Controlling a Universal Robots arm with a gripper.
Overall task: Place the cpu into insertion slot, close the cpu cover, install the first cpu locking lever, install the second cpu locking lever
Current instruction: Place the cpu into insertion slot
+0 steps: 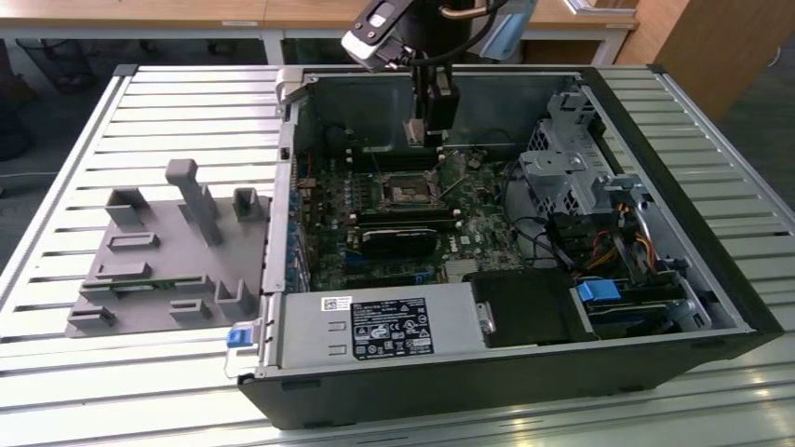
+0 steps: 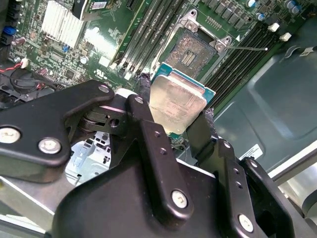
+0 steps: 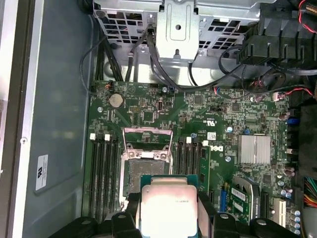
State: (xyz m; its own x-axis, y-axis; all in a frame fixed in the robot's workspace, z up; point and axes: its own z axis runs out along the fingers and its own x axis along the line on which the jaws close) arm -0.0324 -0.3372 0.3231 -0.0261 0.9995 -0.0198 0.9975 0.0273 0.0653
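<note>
Grips the cpu between the two black fingers of the hand, pinched at opposite edges, silvery-beige top turned toward the second wrist view's lens and tilted a little to it. Hangs clear of the motherboard, chip not touching anything below. Leaves the insertion slot just beyond the chip's far edge in both wrist views, near but apart, its dark square recess bare and, by the look of it, ready to receive. Shows, in the first wrist view, the cpu with edges running roughly parallel to those of the insertion slot, so probably a short carry forward and down, not a turn, separates the two. Stands the cpu cover raised open on the slot's far side, thin silvery frame clear of the recess. Reaches, in the exterior view, straight down from the upper middle of the frame, hand nearly vertical inside the open computer case, slot lower, toward the frame's centre. Rests the case on a slatted surface, grey fixture at the exterior view's left.
</note>
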